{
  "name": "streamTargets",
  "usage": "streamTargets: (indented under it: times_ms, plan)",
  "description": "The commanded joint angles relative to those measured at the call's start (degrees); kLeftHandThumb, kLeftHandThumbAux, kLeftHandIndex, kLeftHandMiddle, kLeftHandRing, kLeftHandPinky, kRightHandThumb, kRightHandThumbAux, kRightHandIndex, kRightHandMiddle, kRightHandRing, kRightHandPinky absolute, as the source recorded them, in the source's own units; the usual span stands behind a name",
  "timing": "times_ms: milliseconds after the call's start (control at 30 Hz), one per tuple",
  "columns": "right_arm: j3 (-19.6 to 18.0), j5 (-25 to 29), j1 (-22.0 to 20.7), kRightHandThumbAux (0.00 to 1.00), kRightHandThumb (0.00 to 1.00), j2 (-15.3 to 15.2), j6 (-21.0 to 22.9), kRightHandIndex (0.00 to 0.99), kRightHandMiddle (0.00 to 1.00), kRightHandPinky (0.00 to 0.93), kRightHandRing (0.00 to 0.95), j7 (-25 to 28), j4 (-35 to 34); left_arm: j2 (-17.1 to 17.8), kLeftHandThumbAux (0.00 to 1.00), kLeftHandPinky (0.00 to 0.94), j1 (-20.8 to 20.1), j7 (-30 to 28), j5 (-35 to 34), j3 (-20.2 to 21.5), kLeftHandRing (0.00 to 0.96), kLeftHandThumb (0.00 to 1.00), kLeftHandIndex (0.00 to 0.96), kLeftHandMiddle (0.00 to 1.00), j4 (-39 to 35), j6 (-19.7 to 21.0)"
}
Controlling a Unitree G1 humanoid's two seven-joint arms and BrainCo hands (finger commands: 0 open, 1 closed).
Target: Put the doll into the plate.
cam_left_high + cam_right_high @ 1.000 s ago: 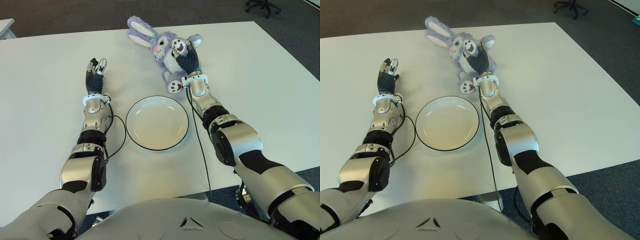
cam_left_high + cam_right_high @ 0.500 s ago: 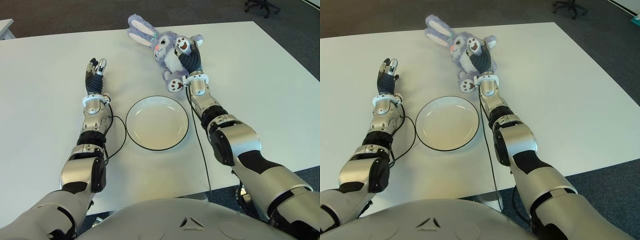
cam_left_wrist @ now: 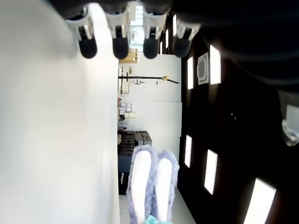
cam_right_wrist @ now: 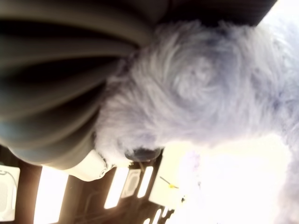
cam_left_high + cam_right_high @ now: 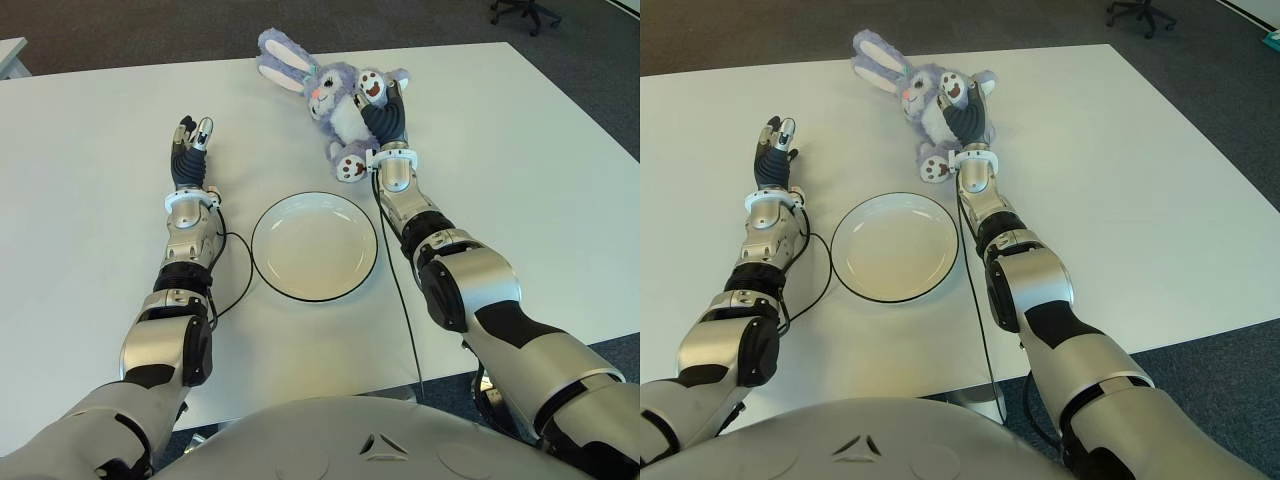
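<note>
Right robot hand (image 5: pixel 385 118) grips the doll (image 5: pixel 335 95) beyond the plate (image 5: pixel 314 246); left robot hand (image 5: pixel 190 145) open, left of the plate, above the tabletop (image 5: pixel 90 180)

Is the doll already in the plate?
No, the plate holds nothing, and the doll is beyond it, with the right hand closed on its body.
</note>
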Motion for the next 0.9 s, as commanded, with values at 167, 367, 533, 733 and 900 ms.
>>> streamTargets:
  times_ms: [167, 367, 533, 733, 900]
  plan:
    - [0.65, -1.31, 0.05, 0.7, 0.736, -0.96, -0.88, 0.444, 0.82, 0.859, 0.839, -5.13, 0.06, -1.78, 0.379, 0.018, 5.34, -0.48, -0.4, -0.19, 0.049, 0.0, 0.0, 0.065, 3.47, 3.74]
    - [-1.8, 1.72, -0.73, 0.705, 0.74, -1.23, -1.36, 0.441, 0.846, 0.868, 0.856, -1.22, 0.24, -1.76, 0.381, 0.02, 5.19, -0.45, -0.52, -0.06, 0.056, 0.0, 0.004, 0.073, 3.75, 3.74]
    - [-3.23, 3.33, -1.69, 0.706, 0.739, -1.77, -1.5, 0.44, 0.852, 0.855, 0.864, 0.75, 0.09, -1.77, 0.383, 0.015, 5.1, -0.3, -0.52, 0.01, 0.06, 0.0, 0.007, 0.078, 3.92, 3.75]
    - [-3.79, 4.04, -1.98, 0.709, 0.732, -1.99, -2.0, 0.439, 0.85, 0.838, 0.861, 1.96, -0.07, -1.83, 0.385, 0.009, 4.84, -0.11, -0.42, 0.01, 0.057, 0.0, 0.001, 0.075, 4.26, 3.87]
    - [-3.63, 3.61, -2.59, 0.71, 0.727, -2.44, -2.26, 0.44, 0.849, 0.833, 0.858, 1.07, -0.26, -1.82, 0.395, 0.048, 4.57, -0.33, -0.52, 0.06, 0.06, 0.0, 0.0, 0.074, 4.71, 3.73]
